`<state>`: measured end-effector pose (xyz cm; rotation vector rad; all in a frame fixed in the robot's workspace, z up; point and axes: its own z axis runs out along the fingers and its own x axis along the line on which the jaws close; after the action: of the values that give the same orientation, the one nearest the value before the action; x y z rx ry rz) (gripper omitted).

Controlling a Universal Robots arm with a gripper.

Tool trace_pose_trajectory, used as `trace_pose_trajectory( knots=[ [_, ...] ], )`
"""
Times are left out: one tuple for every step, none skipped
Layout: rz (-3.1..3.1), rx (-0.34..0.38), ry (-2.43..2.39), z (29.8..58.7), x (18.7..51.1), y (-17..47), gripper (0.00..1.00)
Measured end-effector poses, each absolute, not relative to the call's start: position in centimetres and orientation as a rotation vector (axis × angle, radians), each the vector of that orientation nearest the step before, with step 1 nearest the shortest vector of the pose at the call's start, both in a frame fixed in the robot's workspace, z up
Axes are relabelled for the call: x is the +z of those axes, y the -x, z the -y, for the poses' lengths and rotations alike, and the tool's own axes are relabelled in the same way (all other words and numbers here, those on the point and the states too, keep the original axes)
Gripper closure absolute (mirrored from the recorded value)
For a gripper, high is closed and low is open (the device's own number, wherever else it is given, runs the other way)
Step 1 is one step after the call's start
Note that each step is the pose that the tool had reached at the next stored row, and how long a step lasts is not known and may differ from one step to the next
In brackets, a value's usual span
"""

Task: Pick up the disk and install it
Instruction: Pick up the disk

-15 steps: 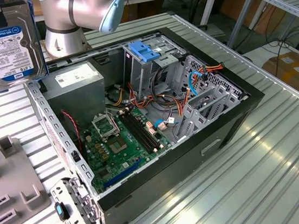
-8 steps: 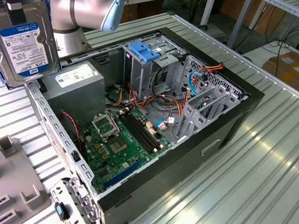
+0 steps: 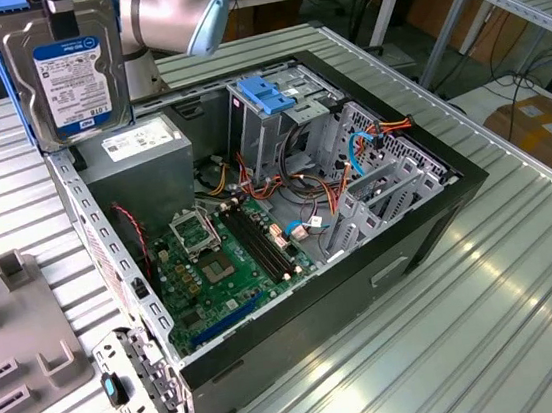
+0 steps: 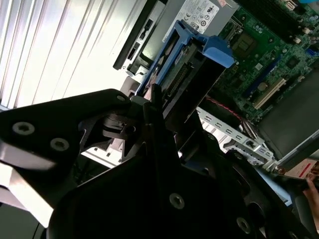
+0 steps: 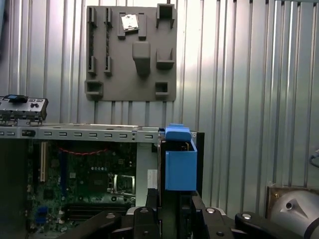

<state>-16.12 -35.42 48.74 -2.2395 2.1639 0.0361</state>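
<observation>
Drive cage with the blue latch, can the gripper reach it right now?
Probably yes: the computer case lies open and nothing stands between the drive cage and the gripper holding the disk.

The flat rectangular metal disk (image 3: 74, 75) is silver-grey, its label (image 3: 81, 91) white-blue, its plastic frame (image 5: 180, 169) bright blue. The circuit board (image 3: 218, 269) is green, the metal computer case (image 3: 386, 284) black, the ribbed metal table (image 3: 494, 341) striped silver.
</observation>
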Motion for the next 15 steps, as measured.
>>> trace_pose_trajectory(
  knots=[
    [-2.164, 0.036, 2.240, 35.42, 48.74, 15.90, 0.65],
    [-2.164, 0.036, 2.240, 35.42, 48.74, 15.55, 0.65],
    [-2.164, 0.036, 2.240, 35.42, 48.74, 15.38, 0.65],
    [-2.164, 0.036, 2.240, 35.42, 48.74, 15.24, 0.65],
    [-2.164, 0.036, 2.240, 35.42, 48.74, 15.09, 0.65],
    [-2.164, 0.036, 2.240, 35.42, 48.75, 15.01, 0.65],
    [-2.164, 0.036, 2.239, 35.42, 48.75, 14.98, 0.65],
    [-2.164, 0.036, 2.239, 35.42, 48.74, 14.97, 0.65],
    [-2.164, 0.036, 2.240, 35.42, 48.74, 14.96, 0.65],
    [-2.164, 0.036, 2.239, 35.42, 48.74, 14.96, 0.65],
    [-2.164, 0.036, 2.240, 35.42, 48.74, 14.96, 0.65],
    [-2.164, 0.036, 2.240, 35.42, 48.74, 14.95, 0.65],
    [-2.164, 0.036, 2.240, 35.42, 48.74, 14.95, 0.65],
    [-2.164, 0.036, 2.240, 35.42, 48.74, 14.95, 0.65],
    [-2.164, 0.036, 2.240, 35.42, 48.74, 14.94, 0.65]
  ],
)
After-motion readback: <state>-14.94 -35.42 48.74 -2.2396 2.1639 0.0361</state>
